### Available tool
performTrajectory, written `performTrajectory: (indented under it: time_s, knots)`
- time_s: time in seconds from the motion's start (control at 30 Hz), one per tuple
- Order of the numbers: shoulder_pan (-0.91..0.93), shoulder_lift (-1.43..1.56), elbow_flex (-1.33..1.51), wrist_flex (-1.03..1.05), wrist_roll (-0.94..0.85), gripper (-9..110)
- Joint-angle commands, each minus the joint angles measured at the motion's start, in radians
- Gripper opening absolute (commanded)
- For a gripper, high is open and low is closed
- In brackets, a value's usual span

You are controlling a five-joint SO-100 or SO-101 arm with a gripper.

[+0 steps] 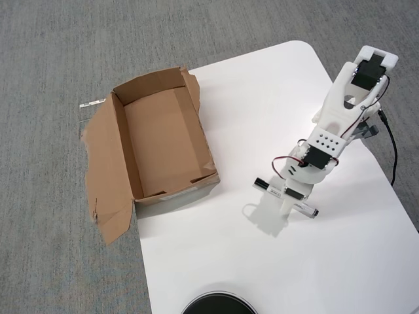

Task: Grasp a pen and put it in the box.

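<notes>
In the overhead view, the pen (270,188) is lying on the white table (262,98), well right of the box (160,140) and apart from it. The gripper (286,199) is sitting right over the pen's middle, hiding it — whether the jaws are clenched on the barrel or loose around it, I cannot tell. The box is standing open, its big flap (105,176) folding out over the grey carpet (46,65). A dark round object (218,305) is poking in at the bottom edge, and a black cable (391,147) is trailing beside the arm — neither is lying between pen and box.
</notes>
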Motion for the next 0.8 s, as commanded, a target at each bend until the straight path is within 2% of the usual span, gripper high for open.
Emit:
performTrajectory:
  time_s: [0.0,0.77]
  knots:
    - [0.010,0.002,0.012,0.112,0.001,25]
    - [0.010,0.003,0.058,0.138,-0.005,25]
